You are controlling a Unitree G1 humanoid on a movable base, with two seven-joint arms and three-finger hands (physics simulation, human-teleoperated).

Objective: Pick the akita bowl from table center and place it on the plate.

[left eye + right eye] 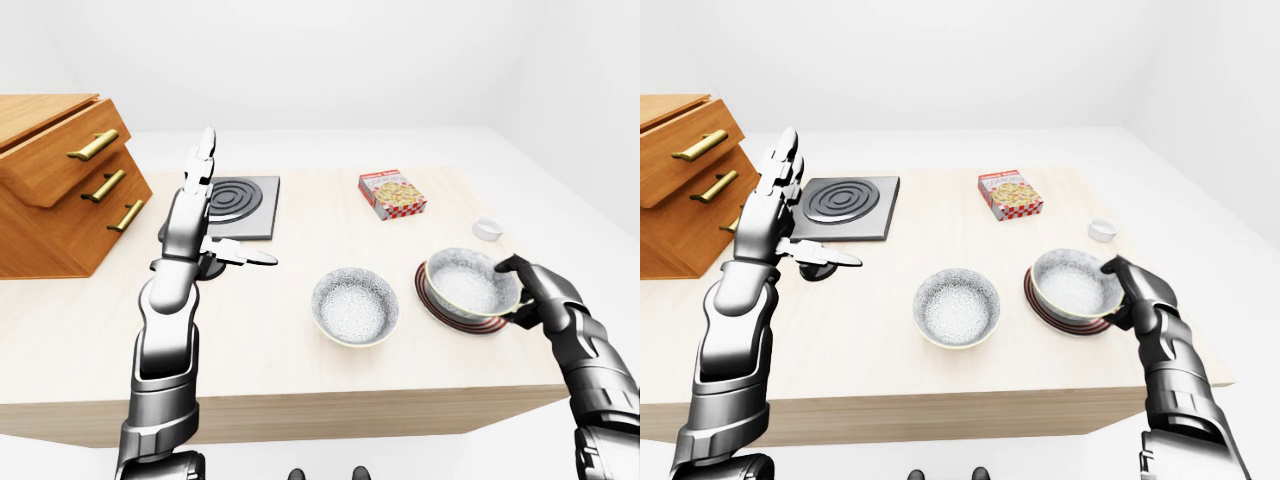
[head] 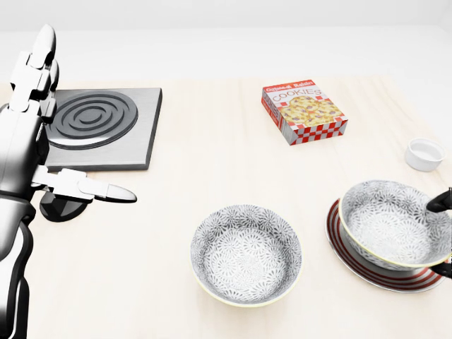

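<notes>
A grey patterned akita bowl (image 2: pixel 392 222) rests slightly tilted on the red-striped plate (image 2: pixel 374 274) at the table's right side. My right gripper (image 1: pixel 512 292) is shut on this bowl's right rim, thumb over the top and fingers underneath. A second bowl of the same pattern (image 2: pixel 246 254) stands alone at the table's middle, touched by nothing. My left gripper (image 1: pixel 232 205) is raised over the table's left part, open, fingers pointing up and thumb out to the right, holding nothing.
A cookies box (image 2: pixel 304 111) lies at the upper middle and a small white cup (image 2: pixel 424 154) above the plate. A dark stove plate (image 2: pixel 99 127) and a black round base (image 2: pixel 60 207) sit by my left hand. A wooden drawer cabinet (image 1: pixel 60 185) stands far left.
</notes>
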